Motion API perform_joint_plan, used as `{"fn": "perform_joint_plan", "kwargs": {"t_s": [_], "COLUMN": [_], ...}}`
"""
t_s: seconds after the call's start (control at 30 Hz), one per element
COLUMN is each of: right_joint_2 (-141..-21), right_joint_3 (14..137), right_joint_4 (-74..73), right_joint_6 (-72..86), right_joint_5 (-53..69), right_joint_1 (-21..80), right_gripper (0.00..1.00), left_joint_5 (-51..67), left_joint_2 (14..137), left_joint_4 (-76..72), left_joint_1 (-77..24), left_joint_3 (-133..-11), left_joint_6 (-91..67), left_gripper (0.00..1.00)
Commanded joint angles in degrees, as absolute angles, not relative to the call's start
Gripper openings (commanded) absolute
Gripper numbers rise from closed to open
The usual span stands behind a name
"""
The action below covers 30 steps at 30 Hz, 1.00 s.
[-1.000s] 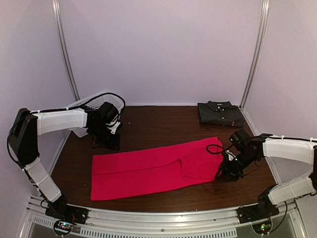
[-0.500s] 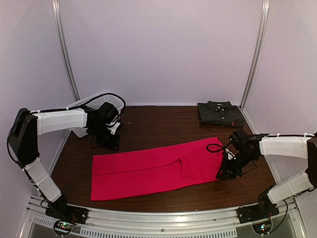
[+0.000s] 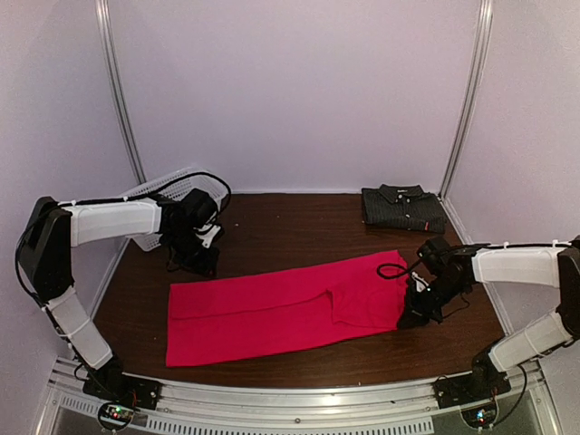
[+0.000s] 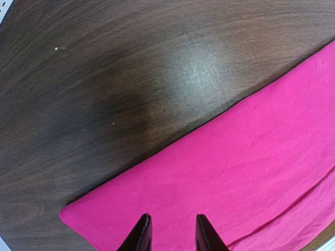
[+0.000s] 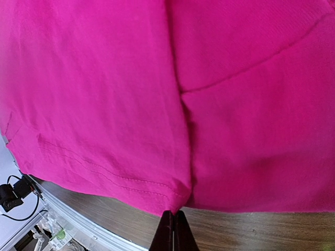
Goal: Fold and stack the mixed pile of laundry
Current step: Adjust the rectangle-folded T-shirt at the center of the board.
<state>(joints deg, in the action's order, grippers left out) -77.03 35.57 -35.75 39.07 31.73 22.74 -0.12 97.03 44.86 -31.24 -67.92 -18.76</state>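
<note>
The red-pink T-shirt (image 3: pixel 281 313) lies flat across the table, folded into a long strip. My right gripper (image 3: pixel 412 317) sits low at its right end. In the right wrist view that gripper (image 5: pixel 174 212) is shut, and the T-shirt (image 5: pixel 104 94) hem puckers into its tips. My left gripper (image 3: pixel 201 263) hovers by the strip's far left corner. In the left wrist view it (image 4: pixel 172 217) is open over the T-shirt (image 4: pixel 235 167), with nothing between its fingers. The dark pinstriped shirt (image 3: pixel 403 207) lies folded at the back right.
A white lattice basket (image 3: pixel 154 195) leans at the back left, behind the left arm. Bare dark wood table (image 3: pixel 290 227) lies between the T-shirt and the back wall. A metal rail (image 3: pixel 290 403) runs along the near edge.
My right gripper has closed its fingers onto the T-shirt's right edge and shifted slightly toward the cloth. The left arm has barely moved.
</note>
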Motion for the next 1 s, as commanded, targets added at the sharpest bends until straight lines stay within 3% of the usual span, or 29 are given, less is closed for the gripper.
{"fn": "perform_joint_plan", "kwargs": {"t_s": [0.0, 0.73, 0.83, 0.9, 0.97], "right_joint_2": [-75.1, -98.1, -98.5, -96.3, -93.5], "right_joint_3": [39.7, 55.5, 56.0, 56.9, 58.1], "right_joint_4": [-35.4, -25.6, -27.1, -28.6, -30.9], "right_joint_6": [39.0, 35.0, 33.5, 32.8, 31.3], "right_joint_5": [32.3, 37.4, 37.4, 36.3, 36.0], "right_joint_1": [22.4, 22.6, 22.6, 22.6, 22.6], "right_gripper": [0.0, 0.0, 0.3, 0.39, 0.4], "left_joint_5": [-1.2, -2.5, -2.7, -2.5, -2.3], "left_joint_2": [97.6, 98.6, 98.6, 98.6, 98.5], "left_joint_4": [44.8, 44.8, 44.8, 44.8, 44.8], "left_joint_1": [-31.6, -31.4, -31.2, -31.0, -30.9], "left_joint_3": [-69.2, -68.4, -68.4, -68.6, -69.0], "left_joint_6": [-17.7, -17.9, -18.0, -17.9, -17.7], "left_gripper": [0.3, 0.31, 0.32, 0.33, 0.33]}}
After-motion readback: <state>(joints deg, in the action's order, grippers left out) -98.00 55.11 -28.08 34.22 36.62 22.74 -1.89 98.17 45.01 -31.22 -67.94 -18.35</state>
